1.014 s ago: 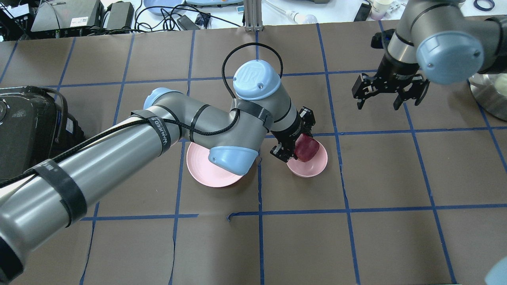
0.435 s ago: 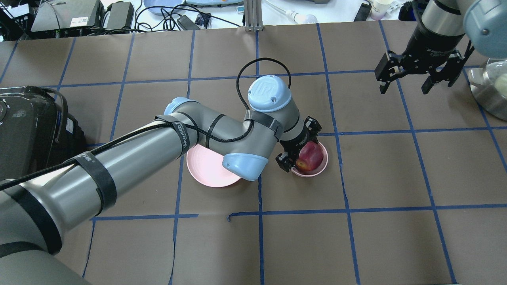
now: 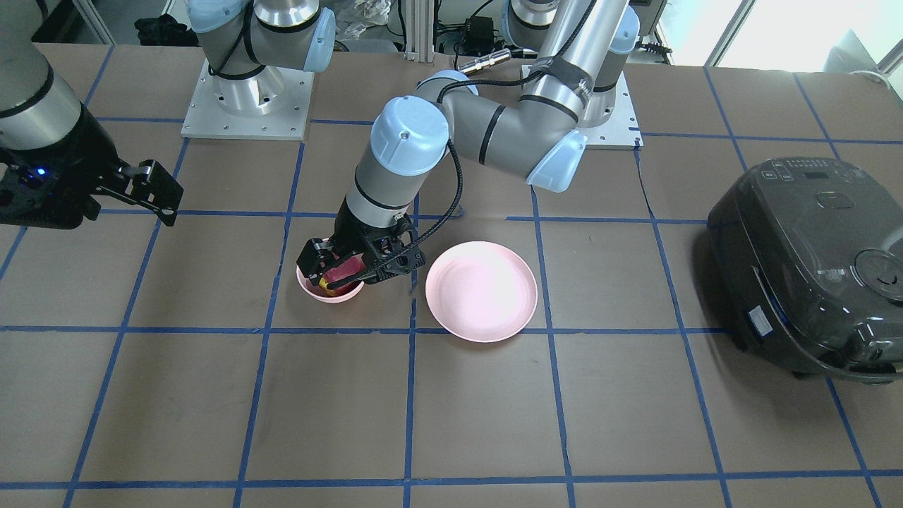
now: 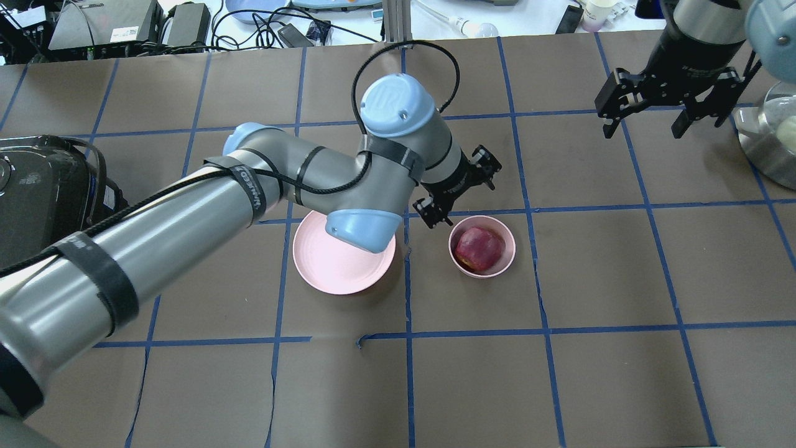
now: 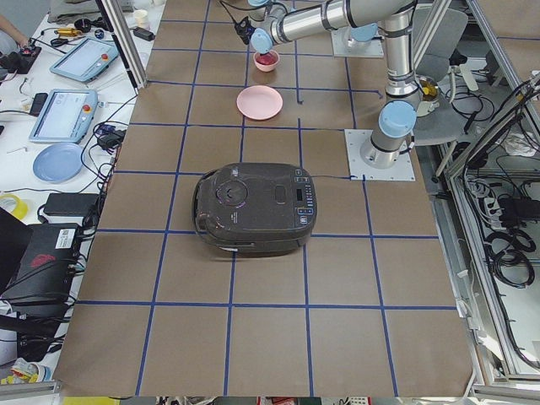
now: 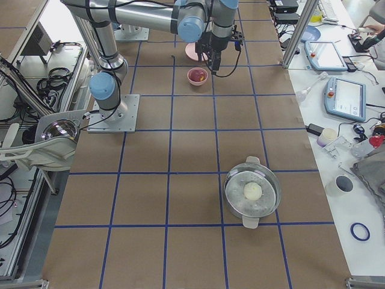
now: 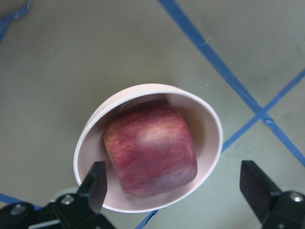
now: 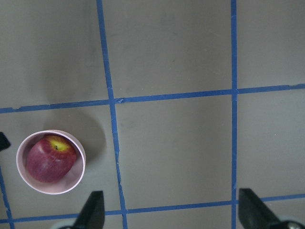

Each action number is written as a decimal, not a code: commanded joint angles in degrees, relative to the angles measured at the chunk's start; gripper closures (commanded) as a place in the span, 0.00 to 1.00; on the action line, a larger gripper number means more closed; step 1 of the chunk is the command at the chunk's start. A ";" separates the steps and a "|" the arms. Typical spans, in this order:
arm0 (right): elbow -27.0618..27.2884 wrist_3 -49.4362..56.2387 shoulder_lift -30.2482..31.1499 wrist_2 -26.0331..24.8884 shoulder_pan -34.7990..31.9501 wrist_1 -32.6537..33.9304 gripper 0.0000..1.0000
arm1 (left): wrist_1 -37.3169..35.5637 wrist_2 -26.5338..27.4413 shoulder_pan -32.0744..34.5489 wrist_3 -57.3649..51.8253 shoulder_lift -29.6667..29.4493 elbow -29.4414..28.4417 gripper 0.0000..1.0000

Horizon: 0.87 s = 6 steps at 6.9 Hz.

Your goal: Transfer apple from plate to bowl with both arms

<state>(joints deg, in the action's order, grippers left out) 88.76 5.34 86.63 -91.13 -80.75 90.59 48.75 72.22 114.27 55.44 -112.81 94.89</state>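
The dark red apple [image 4: 479, 247] lies in the small pink bowl [image 4: 508, 256], free of any gripper. My left gripper [image 4: 459, 190] is open and empty, raised just above and behind the bowl. In the left wrist view its fingertips [image 7: 95, 185] stand either side of the bowl [image 7: 209, 125] with the apple [image 7: 150, 151] below. The wide pink plate [image 4: 323, 264] is bare, left of the bowl, partly under the left arm. My right gripper [image 4: 642, 132] is open and empty, far to the right. Its wrist view shows the apple [image 8: 49, 160] in the bowl [image 8: 80, 153].
A black rice cooker [image 4: 43, 193] stands at the table's left edge. A steel pot [image 4: 771, 146] with a glass lid stands at the right edge. Blue tape lines grid the brown table. Cables and devices lie beyond the far edge.
My left gripper has let the apple go into the bowl, opened, and pulled up and back. My right gripper has risen higher.
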 commanded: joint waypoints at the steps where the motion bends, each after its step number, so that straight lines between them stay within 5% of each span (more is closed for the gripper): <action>1: -0.52 -0.24 3.10 0.95 -3.51 -0.06 0.00 | 20.37 0.20 -5.53 -19.05 7.40 -6.96 0.00; 3: -0.52 -0.24 3.98 0.33 -6.78 0.03 0.00 | 33.29 9.04 -9.57 -38.98 14.69 -11.91 0.00; 6: 0.00 -0.16 4.78 -0.99 -6.88 -0.15 0.00 | 41.50 16.35 -13.81 -53.01 22.53 -11.22 0.00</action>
<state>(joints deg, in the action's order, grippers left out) 88.58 5.17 91.56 -92.10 -87.51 90.40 87.74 85.58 101.70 8.40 -92.92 83.63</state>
